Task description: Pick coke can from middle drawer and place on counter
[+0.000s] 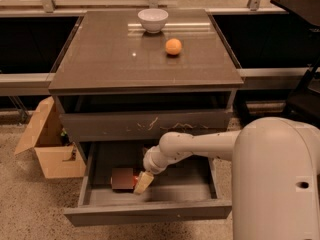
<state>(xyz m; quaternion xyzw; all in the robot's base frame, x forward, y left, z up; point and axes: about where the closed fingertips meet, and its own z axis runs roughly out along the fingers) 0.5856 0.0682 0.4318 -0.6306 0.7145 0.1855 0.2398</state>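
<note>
The coke can [121,179] lies on its side in the open middle drawer [150,215], towards the drawer's left half. My gripper [142,183] reaches down into the drawer from the right and is at the can's right end, touching or nearly touching it. My pale arm [200,146] crosses over the drawer's right side. The counter [125,64] is the glossy dark top of the cabinet, above the drawers.
A white bowl [153,19] and an orange [173,46] sit on the counter at the back. A closed drawer front with white scratches [150,125] is directly above the open drawer. An open cardboard box [50,144] stands on the floor to the left.
</note>
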